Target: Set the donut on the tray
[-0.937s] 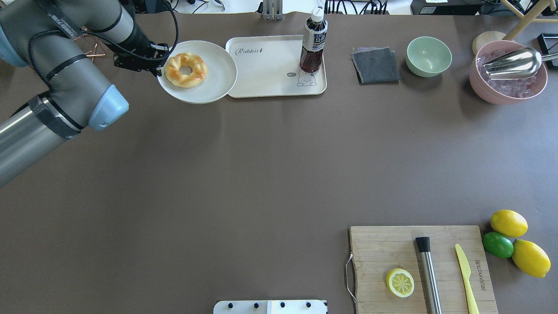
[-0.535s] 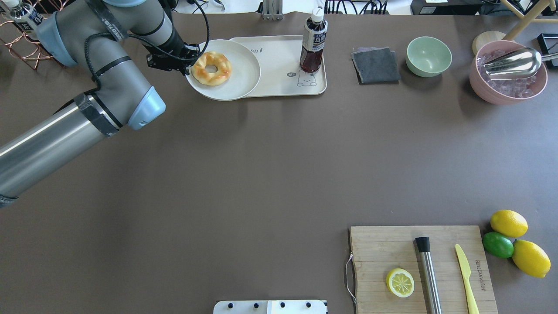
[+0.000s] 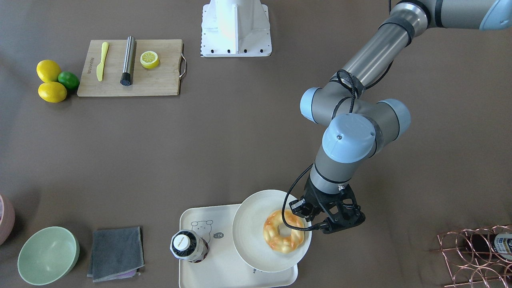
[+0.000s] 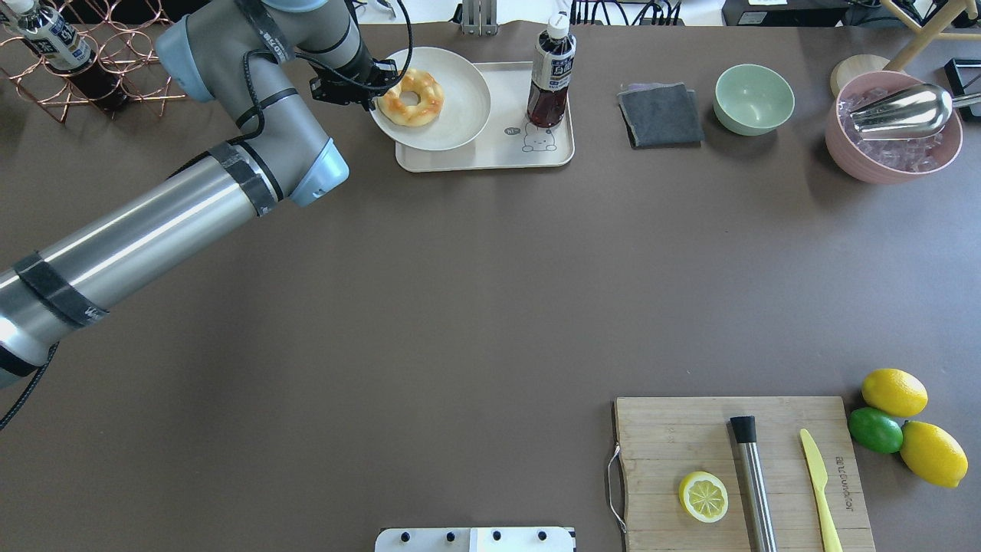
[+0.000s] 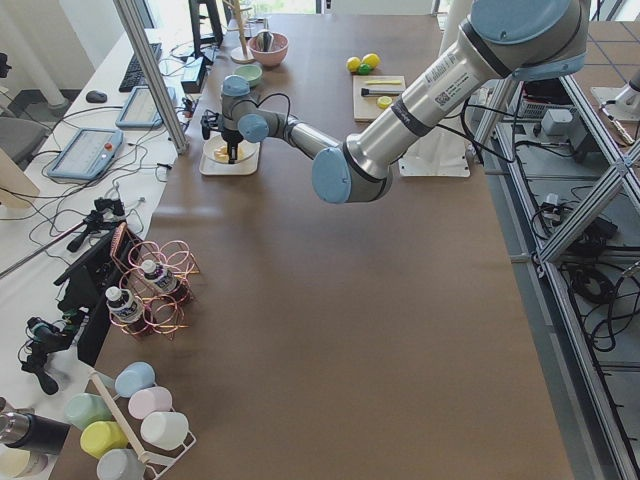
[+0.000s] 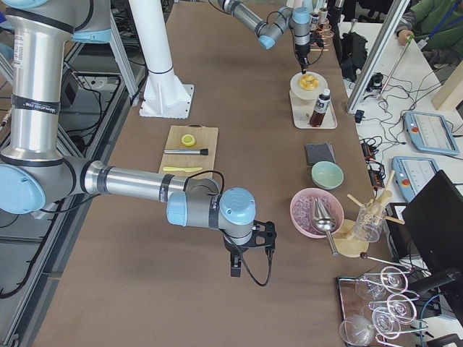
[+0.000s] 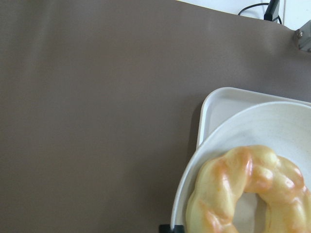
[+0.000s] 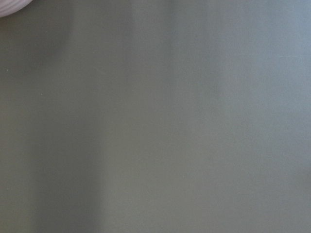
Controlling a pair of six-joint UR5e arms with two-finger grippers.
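The donut (image 4: pixel 411 97) is pale yellow with orange glaze and lies on a round white plate (image 4: pixel 460 107). My left gripper (image 4: pixel 373 84) is shut on the plate's left rim and holds the plate over the left half of the cream tray (image 4: pixel 498 153). I cannot tell whether the plate touches the tray. In the front view the donut (image 3: pixel 283 231), the plate (image 3: pixel 252 228), the tray (image 3: pixel 224 276) and the left gripper (image 3: pixel 310 224) all show. The left wrist view shows the donut (image 7: pixel 248 191), the plate (image 7: pixel 272 126) and a tray corner (image 7: pixel 218 104). My right gripper (image 6: pixel 235 271) shows only in the exterior right view; it is open and empty.
A dark drink bottle (image 4: pixel 550 73) stands on the tray's right part. A grey cloth (image 4: pixel 661 115), a green bowl (image 4: pixel 754 98) and a pink ice bowl (image 4: pixel 893 126) lie to the right. A copper wire rack (image 4: pixel 84 61) stands at the far left. The cutting board (image 4: pixel 739 471) is at near right.
My left arm has carried the plate with the donut to the right and farther back, from beside the tray to over its left half.
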